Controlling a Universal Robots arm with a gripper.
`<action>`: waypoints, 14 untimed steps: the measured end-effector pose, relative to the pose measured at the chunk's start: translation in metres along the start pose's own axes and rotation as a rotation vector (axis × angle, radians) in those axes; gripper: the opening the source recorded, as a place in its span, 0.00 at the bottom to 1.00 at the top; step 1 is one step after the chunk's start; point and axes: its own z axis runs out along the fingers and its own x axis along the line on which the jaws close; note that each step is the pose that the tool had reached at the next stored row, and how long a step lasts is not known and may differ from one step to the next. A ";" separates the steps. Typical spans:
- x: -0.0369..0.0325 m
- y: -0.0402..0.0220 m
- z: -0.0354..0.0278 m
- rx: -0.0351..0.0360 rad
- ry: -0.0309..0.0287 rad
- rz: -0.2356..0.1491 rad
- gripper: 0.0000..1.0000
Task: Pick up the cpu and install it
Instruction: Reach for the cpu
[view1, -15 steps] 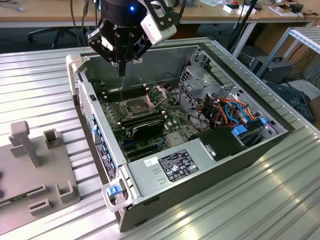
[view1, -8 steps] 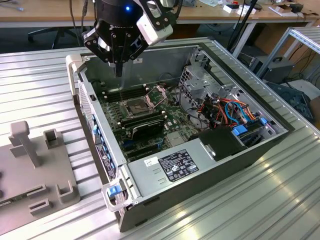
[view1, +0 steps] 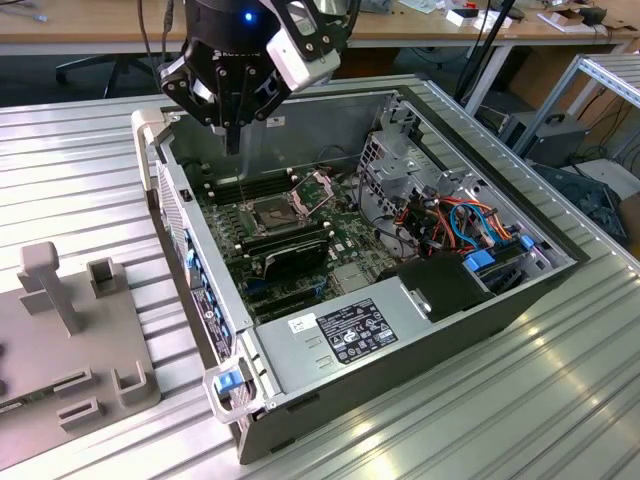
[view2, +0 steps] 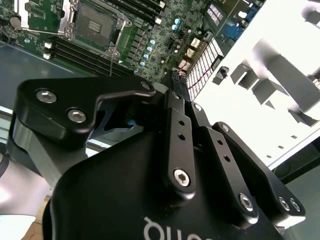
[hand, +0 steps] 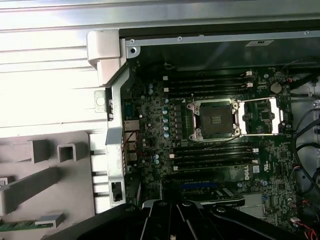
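Observation:
My gripper (view1: 232, 138) hangs above the far left corner of the open computer case (view1: 200, 290), fingers pointing down and pressed together. The black finger links (view2: 172, 115) show close up in the second wrist view, and the gripper (hand: 170, 217) shows from above in the first wrist view. Below and to the exterior view's right lies the processor socket (view1: 273, 212) (hand: 216, 119) (view2: 95, 22), dark and uncovered. Its hinged metal frame (view1: 318, 188) (hand: 260, 116) is swung open beside it. The cpu is out of view.
Black memory slots (hand: 210, 85) flank the socket. A power supply (view1: 340, 335) and a bundle of coloured cables (view1: 470, 225) take up the near and right parts of the case. A grey fixture (view1: 70, 340) stands on the ribbed table to the exterior view's left.

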 end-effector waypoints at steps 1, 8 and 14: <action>0.0006 -0.0001 0.0000 0.0000 0.0000 0.000 0.11; 0.0033 -0.0002 -0.0001 0.0000 0.0000 0.000 0.11; 0.0041 -0.0003 -0.0001 0.0000 0.0000 0.000 0.11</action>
